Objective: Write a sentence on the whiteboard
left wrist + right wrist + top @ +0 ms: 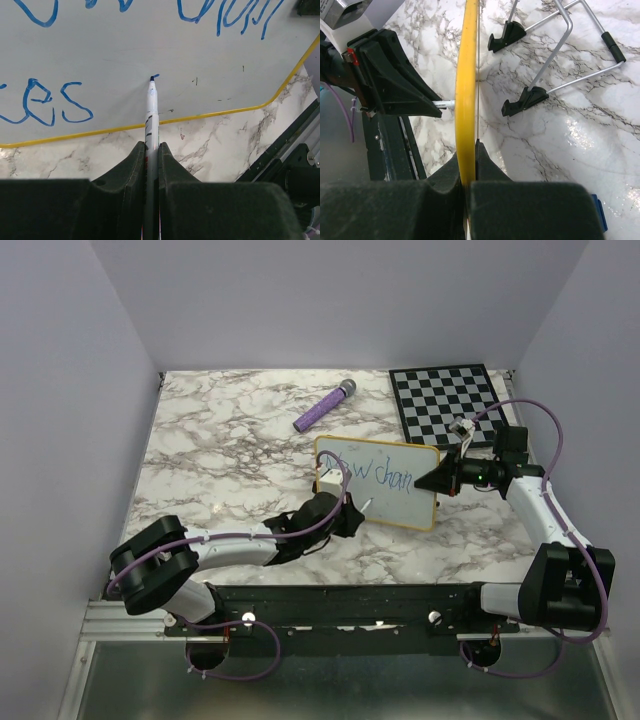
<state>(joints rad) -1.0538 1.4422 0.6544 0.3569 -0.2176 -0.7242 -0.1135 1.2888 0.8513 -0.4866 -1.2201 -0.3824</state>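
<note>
Right of centre on the grey-veined marble desk [220, 460] stands the small white whiteboard w/ thin yellow frame [378, 483], propped at a tilt on a bent silver wire stand w/ black rubber feet [555, 55]. Left tool [151, 150] is pinched tight on a slim white marker w/ blue tip [151, 110]. Right tool [468, 170] is clamped narrow on the board's yellow right-hand edge, steadying it imo.

Key bit: the board face lies just on the far side of the left tool. The marker's long axis runs near-to-far straight into it, tip touching the surface. The blue handwritten sentence [50, 102] reads "New chan" up top and "ces" below afaict. The tip sits a bit right of that "ces" w/ a tiny blue tick beside it. So the next strokes prob need to travel rightwards along the board's long axis, and there's plenty of bare glossy white that way. Left arm is the one placed for that, obv.

Further back: a purple ridged cylinder w/ grey end [324, 406] lying flat, and a black-and-white checkered board [447, 400] at the far right, both apart from the whiteboard.
</note>
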